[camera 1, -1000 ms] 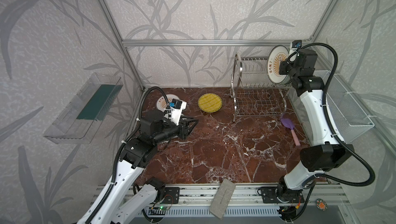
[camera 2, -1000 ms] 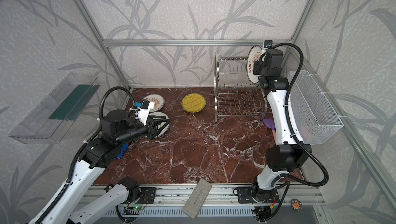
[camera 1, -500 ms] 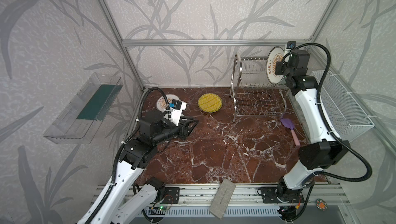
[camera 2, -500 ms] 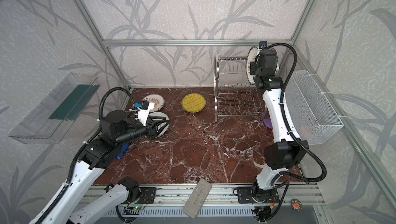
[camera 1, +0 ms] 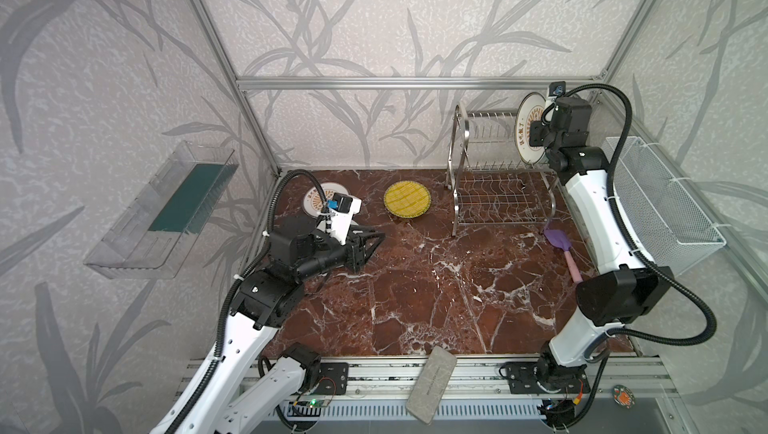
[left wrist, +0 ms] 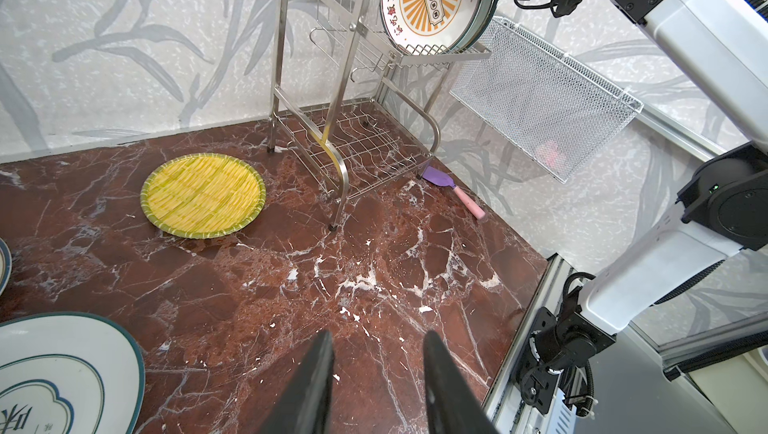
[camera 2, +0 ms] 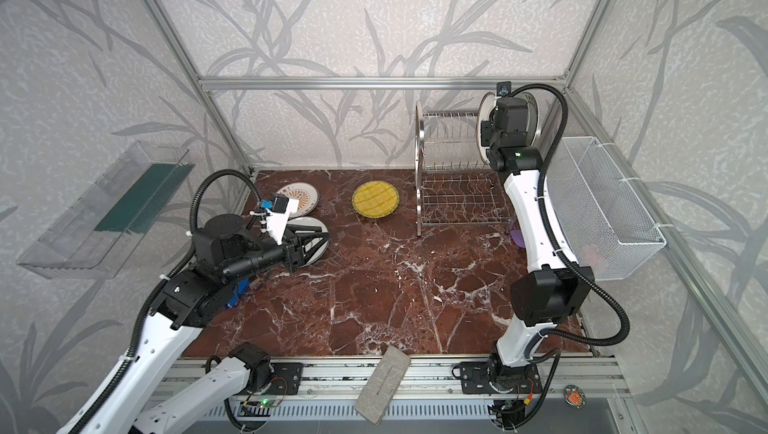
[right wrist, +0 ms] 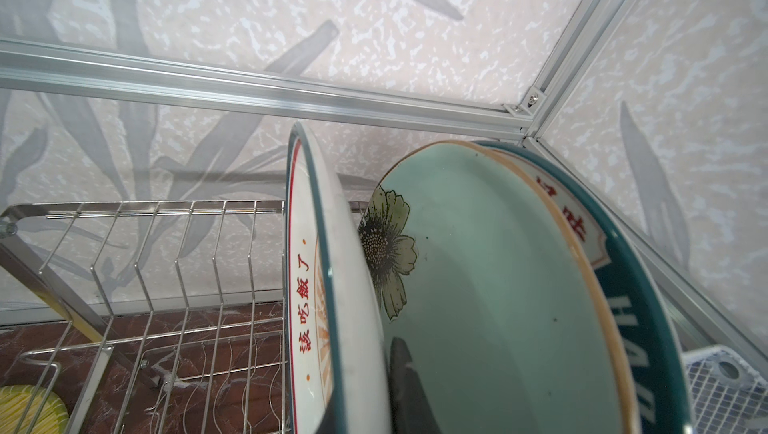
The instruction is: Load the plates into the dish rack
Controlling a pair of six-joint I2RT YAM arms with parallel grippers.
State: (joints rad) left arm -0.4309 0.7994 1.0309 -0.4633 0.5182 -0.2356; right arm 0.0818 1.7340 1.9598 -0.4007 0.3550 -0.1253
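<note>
Left gripper (left wrist: 380,342) hovers high over the table, jaws parted, nothing between them. Teal-rimmed plate (left wrist: 62,369) lies flat beneath it, back toward the wrist. Flat sunburst plate (camera 2: 301,197) is just beyond that one. Yellow plate (left wrist: 203,195) lies flat ahead of the fingertips, and this arm is clearly the nearer to all three. Dish rack (camera 1: 498,199) stands farther ahead, lower tier bare. Right gripper (camera 1: 536,137) is clenched on the rim of the held sunburst plate (left wrist: 428,0), which stands on edge at the upper tier, face parallel to the prongs, with the mint plate (right wrist: 478,286) just behind the gripper's rear finger. Whether it is seated cannot be told, and release likely depends on that.
</note>
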